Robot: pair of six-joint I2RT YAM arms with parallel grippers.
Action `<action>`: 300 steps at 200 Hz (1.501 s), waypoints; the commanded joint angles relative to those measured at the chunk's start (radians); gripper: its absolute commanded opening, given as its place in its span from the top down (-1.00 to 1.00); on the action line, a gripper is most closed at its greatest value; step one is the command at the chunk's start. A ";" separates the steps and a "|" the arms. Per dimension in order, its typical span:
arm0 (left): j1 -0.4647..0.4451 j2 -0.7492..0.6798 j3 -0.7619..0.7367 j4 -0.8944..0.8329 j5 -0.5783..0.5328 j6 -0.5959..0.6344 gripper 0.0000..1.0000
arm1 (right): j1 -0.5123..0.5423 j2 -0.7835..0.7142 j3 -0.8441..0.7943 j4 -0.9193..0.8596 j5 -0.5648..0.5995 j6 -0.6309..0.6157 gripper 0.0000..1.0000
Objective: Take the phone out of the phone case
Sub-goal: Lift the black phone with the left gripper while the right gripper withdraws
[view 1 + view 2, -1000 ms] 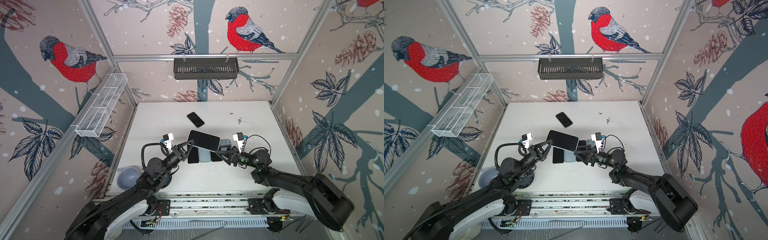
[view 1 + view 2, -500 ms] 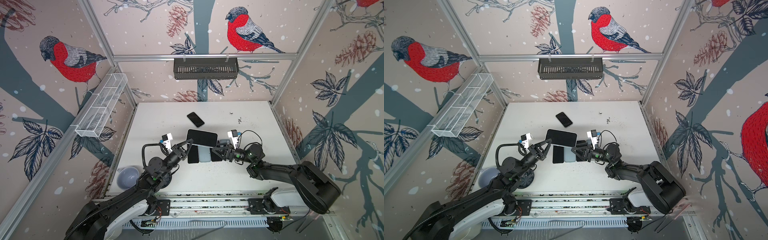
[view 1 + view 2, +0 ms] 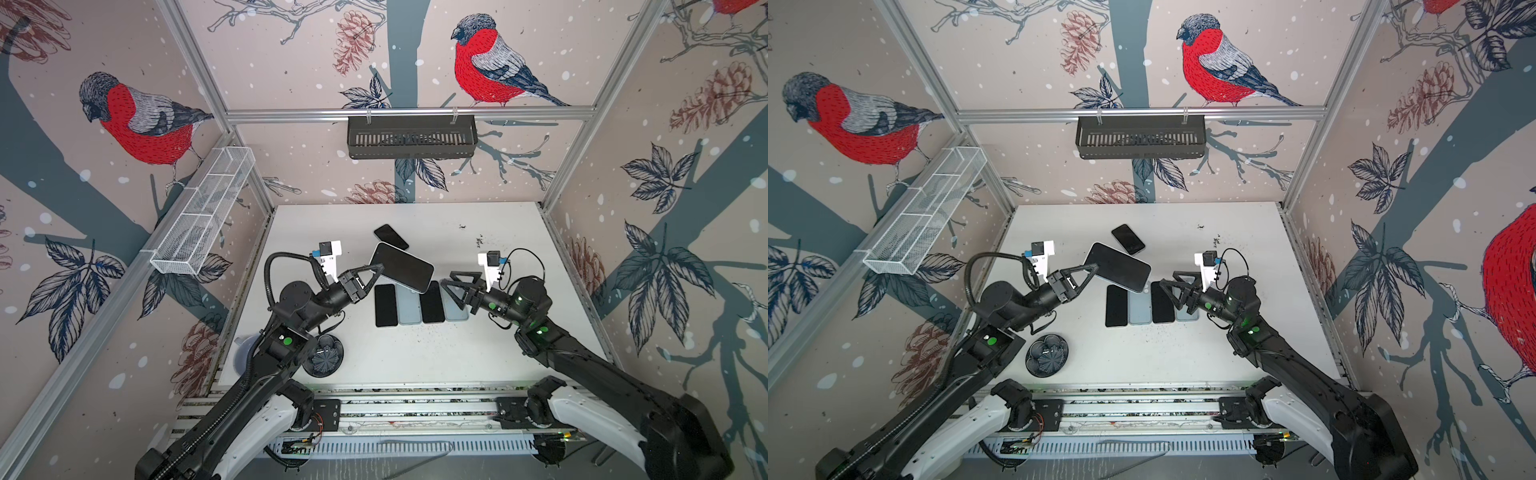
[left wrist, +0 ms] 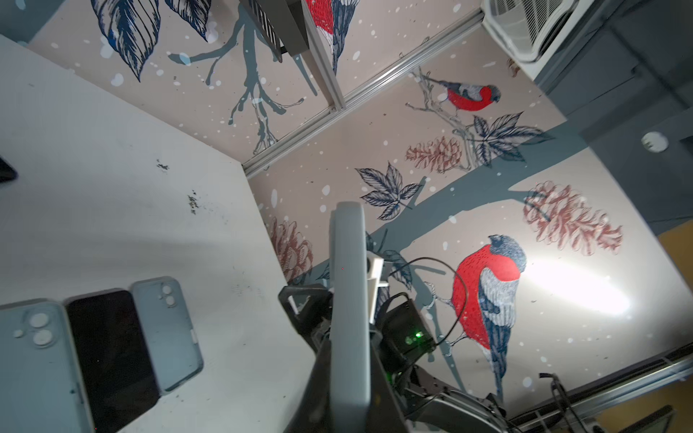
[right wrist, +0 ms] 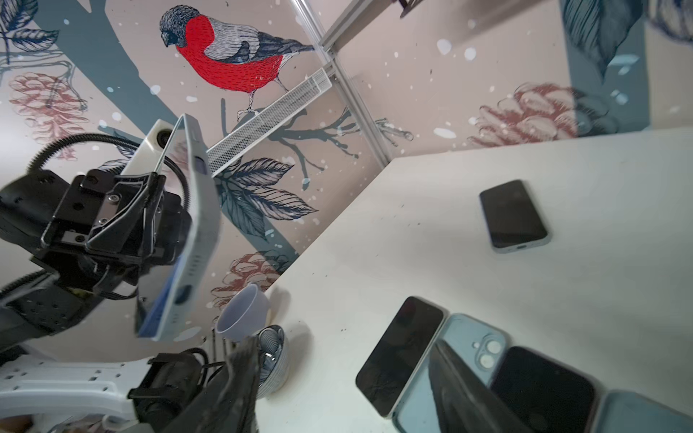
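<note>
Left jaws clenched on edge of phone (image 3: 402, 266), phone in its case (image 5: 200, 210), up off counter (image 3: 415, 357), free end twd right jaws. We think: so right can grab + peel case. Right jaws spread wide, empty, near, not touching.

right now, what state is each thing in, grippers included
left gripper: shut on the held phone
held phone: raised, tilted, pale blue case seemingly still on
right gripper: open, holding nothing
back phone: flat, screen up
black phones: flat in the row, screen up
pale blue cases: flat, back up
dark bowl: upright
</note>
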 commanded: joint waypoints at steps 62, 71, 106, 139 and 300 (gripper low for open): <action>0.043 0.238 0.472 -0.762 0.238 0.904 1.00 | 0.051 -0.084 0.132 -0.339 -0.001 -0.545 -0.47; 0.042 0.249 0.497 -0.799 0.250 0.967 1.00 | 0.055 -0.061 0.159 -0.389 -0.032 -0.603 -0.45; 0.043 0.265 0.549 -0.898 0.282 1.147 1.00 | 0.059 0.018 0.268 -0.557 -0.133 -0.806 -0.41; 0.042 0.259 0.556 -0.914 0.323 1.206 1.00 | 0.071 0.085 0.325 -0.668 -0.185 -0.966 -0.37; -0.077 0.294 0.512 -0.878 0.255 1.278 1.00 | 0.135 0.313 0.420 -0.761 -0.297 -1.167 -0.03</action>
